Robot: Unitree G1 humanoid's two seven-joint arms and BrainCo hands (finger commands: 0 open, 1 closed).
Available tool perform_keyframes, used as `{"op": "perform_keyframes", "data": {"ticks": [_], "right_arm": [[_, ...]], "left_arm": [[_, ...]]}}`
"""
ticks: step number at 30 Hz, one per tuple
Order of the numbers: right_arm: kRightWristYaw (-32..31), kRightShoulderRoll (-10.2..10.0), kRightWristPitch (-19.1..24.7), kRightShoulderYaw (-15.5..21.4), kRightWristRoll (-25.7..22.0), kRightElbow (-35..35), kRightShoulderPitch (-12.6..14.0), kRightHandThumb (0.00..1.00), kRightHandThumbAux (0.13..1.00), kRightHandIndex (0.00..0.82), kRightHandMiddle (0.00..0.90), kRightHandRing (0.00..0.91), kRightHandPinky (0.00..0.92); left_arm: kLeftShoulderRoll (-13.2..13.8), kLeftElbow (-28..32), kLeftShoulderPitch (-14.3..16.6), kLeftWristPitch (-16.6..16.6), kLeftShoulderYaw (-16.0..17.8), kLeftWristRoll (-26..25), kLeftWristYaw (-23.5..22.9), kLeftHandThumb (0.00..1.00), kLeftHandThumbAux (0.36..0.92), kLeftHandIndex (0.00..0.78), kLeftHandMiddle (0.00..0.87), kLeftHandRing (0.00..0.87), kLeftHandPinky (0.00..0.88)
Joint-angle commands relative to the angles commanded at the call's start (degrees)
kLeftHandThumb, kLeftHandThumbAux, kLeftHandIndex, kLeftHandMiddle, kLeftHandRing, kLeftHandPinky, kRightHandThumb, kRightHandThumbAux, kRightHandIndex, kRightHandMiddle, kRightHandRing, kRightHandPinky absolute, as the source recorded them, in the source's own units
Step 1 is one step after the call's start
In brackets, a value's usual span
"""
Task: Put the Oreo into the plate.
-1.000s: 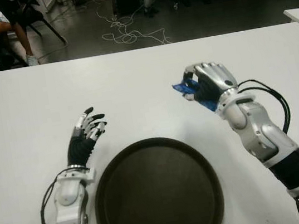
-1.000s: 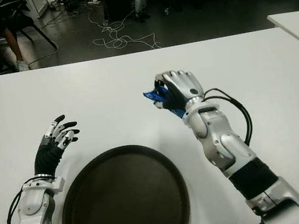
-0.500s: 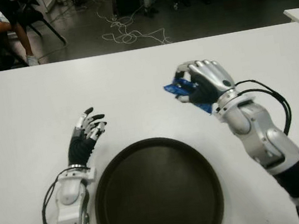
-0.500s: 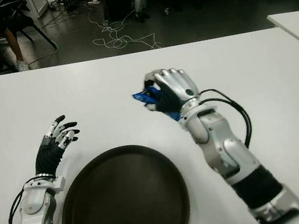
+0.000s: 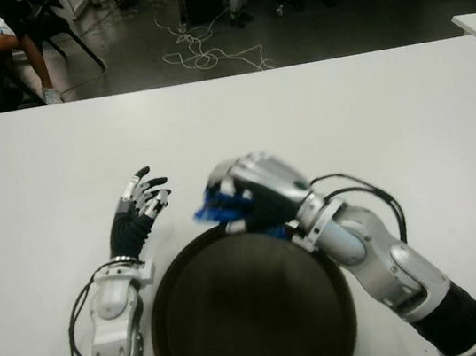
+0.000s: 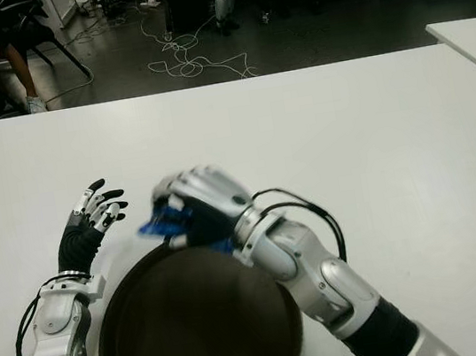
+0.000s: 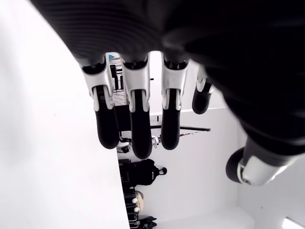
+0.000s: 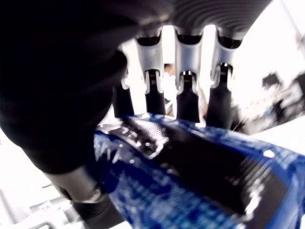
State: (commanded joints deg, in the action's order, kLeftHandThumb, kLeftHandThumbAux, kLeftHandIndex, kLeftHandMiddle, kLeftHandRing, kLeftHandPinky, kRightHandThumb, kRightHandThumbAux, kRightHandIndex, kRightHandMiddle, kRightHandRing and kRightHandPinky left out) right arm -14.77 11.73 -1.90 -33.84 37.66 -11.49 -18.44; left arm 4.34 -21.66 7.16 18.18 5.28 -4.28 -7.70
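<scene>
In the left eye view the right hand [image 5: 254, 198] carries the blue Oreo [image 5: 216, 208] packet over the far rim of the dark plate [image 5: 250, 319] — so the pick-up looks done and only the release into the plate is left. The arm reaches in from the right, knuckles up. The left hand [image 5: 140, 212] shows just left of the plate on the white surface [image 5: 389, 111], fingers spread and holding nothing.

The right eye view shows the same.

In the left wrist view the fingers [image 7: 138, 124] hang straight.

In the right wrist view the fingers [image 8: 186, 100] are curled round the wrapper.
</scene>
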Motion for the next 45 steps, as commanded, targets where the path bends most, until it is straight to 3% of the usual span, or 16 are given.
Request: {"op": "perform_keyframes", "data": {"ticks": [3, 7, 13, 24, 33, 40, 45], "right_arm": [[-0.94, -1.66, -1.20, -1.48, 0.17, 1.99, -1.71, 0.274, 0.779, 0.564, 0.749, 0.766, 0.779], [-1.49, -2.37, -3.60, -2.72, -0.16, 3.54, -2.20, 0.266, 0.784, 0.572, 0.764, 0.779, 0.791], [-3.99, -2.53, -5.32, -2.84, -1.68, 2.79, -1.41, 0.251, 0.797, 0.558, 0.760, 0.779, 0.787], [-7.62, -3.07, -5.19, -2.72, -4.57, 1.71, -0.02, 0.329, 0.799, 0.521, 0.737, 0.757, 0.769], [-9.36, -2.54, -4.14, -2.23, -5.05, 0.15, 0.62, 0.349, 0.774, 0.532, 0.724, 0.745, 0.764], [-9.83, -1.26, -5.69, -1.28, -6.64, 0.11, 1.86, 0.346, 0.769, 0.536, 0.704, 0.713, 0.701], [-8.92, -1.34, -6.88, -1.17, -7.02, 1.21, 2.20, 0.291, 0.792, 0.521, 0.635, 0.636, 0.600]], "left_arm": [[-0.04, -0.02, 0.10, -0.20, 0.01, -0.15, -0.05, 0.374, 0.568, 0.122, 0.274, 0.287, 0.290], [-0.12, 0.00, 0.14, -0.17, 0.05, -0.27, -0.10, 0.376, 0.574, 0.125, 0.276, 0.288, 0.293], [-0.17, 0.33, 0.04, -0.30, -0.02, -0.34, -0.27, 0.378, 0.570, 0.121, 0.269, 0.288, 0.304], [0.08, 0.96, -0.27, -0.61, -0.02, -0.41, -0.62, 0.370, 0.540, 0.116, 0.261, 0.282, 0.290], [-0.06, 1.47, -0.60, -0.61, 0.05, -0.03, -0.02, 0.375, 0.556, 0.115, 0.262, 0.288, 0.301], [0.05, 3.12, -1.29, -1.29, -0.30, 0.01, -0.42, 0.384, 0.573, 0.112, 0.259, 0.288, 0.323], [-0.05, 3.12, -1.34, -0.69, -0.33, 0.44, 0.00, 0.404, 0.590, 0.119, 0.268, 0.291, 0.308]]}}
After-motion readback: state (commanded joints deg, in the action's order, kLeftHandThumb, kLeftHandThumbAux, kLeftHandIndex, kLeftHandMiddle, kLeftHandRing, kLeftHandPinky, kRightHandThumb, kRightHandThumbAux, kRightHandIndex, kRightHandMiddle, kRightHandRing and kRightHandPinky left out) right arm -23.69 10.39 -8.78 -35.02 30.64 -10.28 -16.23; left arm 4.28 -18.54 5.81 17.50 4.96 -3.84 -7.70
